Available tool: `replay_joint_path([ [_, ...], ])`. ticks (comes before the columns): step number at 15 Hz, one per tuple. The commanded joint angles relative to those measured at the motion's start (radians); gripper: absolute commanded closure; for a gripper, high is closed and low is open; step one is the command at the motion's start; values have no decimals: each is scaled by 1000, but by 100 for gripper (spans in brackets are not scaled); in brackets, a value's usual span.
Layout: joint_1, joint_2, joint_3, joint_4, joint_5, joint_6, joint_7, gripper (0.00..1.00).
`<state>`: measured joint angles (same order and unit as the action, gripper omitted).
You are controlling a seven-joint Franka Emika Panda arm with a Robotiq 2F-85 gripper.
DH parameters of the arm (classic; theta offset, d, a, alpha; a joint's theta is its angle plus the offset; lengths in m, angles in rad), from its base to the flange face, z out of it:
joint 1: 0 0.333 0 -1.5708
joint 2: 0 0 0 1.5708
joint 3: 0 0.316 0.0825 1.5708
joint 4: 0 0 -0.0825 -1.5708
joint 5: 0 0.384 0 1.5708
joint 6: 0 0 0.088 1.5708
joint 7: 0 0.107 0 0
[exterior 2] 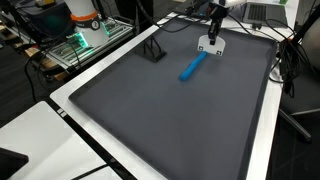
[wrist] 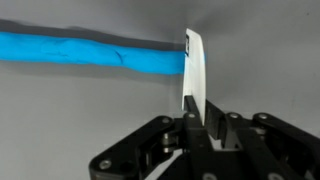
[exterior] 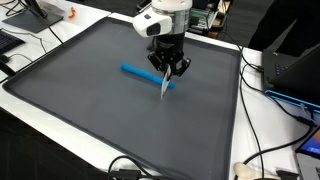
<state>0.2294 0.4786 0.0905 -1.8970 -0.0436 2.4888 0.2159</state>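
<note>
My gripper (exterior: 168,66) is shut on a thin white flat piece (exterior: 165,88) that hangs down from the jaws, its lower end at or just above a long blue strip (exterior: 145,75) lying on the dark grey mat (exterior: 90,110). In the wrist view the white piece (wrist: 194,68) stands between the fingers (wrist: 197,115) and its tip meets the right end of the blue strip (wrist: 90,52). The gripper (exterior 2: 213,28), the white piece (exterior 2: 210,45) and the blue strip (exterior 2: 193,66) also show in an exterior view, at the mat's far side.
The mat (exterior 2: 150,120) lies on a white table (exterior: 270,130). A small black stand (exterior 2: 153,51) sits near the mat's edge. Cables (exterior: 255,160), a laptop (exterior: 295,70) and lab gear (exterior 2: 85,30) surround the table.
</note>
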Motion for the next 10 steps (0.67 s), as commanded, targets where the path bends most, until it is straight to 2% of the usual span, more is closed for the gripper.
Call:
replay_joint_path([
  [1, 13, 10, -12, -30, -16, 25, 11, 98],
  [10, 20, 16, -10, -68, -19, 52, 7, 98],
])
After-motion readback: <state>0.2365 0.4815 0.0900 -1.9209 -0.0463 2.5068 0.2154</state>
